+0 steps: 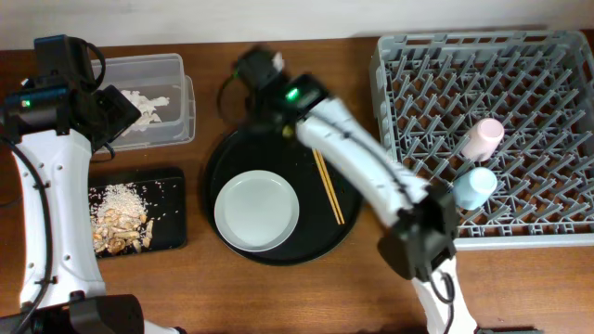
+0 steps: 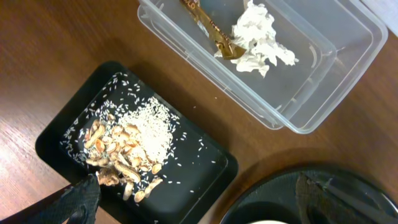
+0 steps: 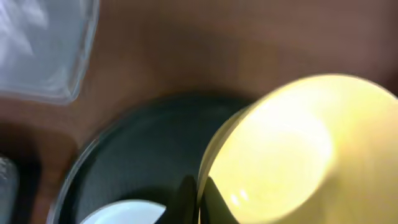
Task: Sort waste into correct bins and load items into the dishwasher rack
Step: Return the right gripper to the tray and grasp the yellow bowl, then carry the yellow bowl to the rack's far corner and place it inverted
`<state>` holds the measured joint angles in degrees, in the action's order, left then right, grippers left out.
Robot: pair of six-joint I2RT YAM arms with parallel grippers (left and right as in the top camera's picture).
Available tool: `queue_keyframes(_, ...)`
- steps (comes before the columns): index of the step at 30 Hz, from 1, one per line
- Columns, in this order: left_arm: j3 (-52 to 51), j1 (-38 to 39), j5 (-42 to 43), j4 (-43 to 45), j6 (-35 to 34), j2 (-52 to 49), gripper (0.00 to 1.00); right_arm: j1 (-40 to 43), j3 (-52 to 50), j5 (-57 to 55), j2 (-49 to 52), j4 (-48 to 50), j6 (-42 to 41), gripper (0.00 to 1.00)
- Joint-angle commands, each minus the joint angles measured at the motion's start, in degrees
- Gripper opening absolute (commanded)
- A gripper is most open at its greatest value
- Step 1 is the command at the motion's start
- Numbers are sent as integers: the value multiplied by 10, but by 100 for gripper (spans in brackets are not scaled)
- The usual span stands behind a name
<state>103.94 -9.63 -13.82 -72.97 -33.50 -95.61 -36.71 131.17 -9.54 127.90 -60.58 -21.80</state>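
My right gripper (image 3: 200, 202) is shut on the rim of the small yellow bowl (image 3: 292, 143), held above the back edge of the large round black tray (image 1: 348, 227); in the overhead view the gripper (image 1: 257, 70) hides the bowl. The pale grey plate (image 1: 257, 211) and the chopsticks (image 1: 329, 186) lie on that tray. The pink cup (image 1: 483, 137) and the light-blue cup (image 1: 474, 187) sit in the dishwasher rack (image 1: 436, 74). My left gripper (image 2: 196, 208) is open and empty over the bins. The clear tub (image 2: 323, 68) holds white paper (image 2: 258, 37) and a wrapper (image 2: 211, 28). The black rectangular tray (image 2: 199, 180) holds rice and food pieces (image 2: 134, 140).
The clear tub (image 1: 176, 70) is at the back left, the black rectangular tray (image 1: 167, 186) in front of it. The rack fills the right side. My right arm (image 1: 371, 167) stretches across the round tray.
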Motion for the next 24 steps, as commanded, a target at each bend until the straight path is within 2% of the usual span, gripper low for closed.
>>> queue_keyframes(1, 5, -3, -6, 1, -3, 7, 99, 107, 122, 37, -45, -67, 16, 4)
queue_keyframes(5, 5, -3, -6, 1, -3, 7, 99, 226, 154, 203, -45, -92, 84, 4)
queue_keyframes(7, 5, -3, -6, 1, -3, 7, 99, 329, 149, 336, -39, -105, 96, 4)
queue_keyframes(11, 5, -3, -6, 1, -3, 7, 99, 472, 124, 553, -18, -105, 150, 4)
queue_keyframes(14, 5, -3, -6, 1, -3, 7, 99, 544, 110, 642, 8, -95, 161, 4)
queue_keyframes(20, 5, -3, -6, 1, -3, 7, 99, 614, 80, 850, 63, 28, 156, 4)
queue_keyframes(24, 5, -3, -6, 1, -3, 7, 99, 618, 80, 869, 101, 89, 94, 4)
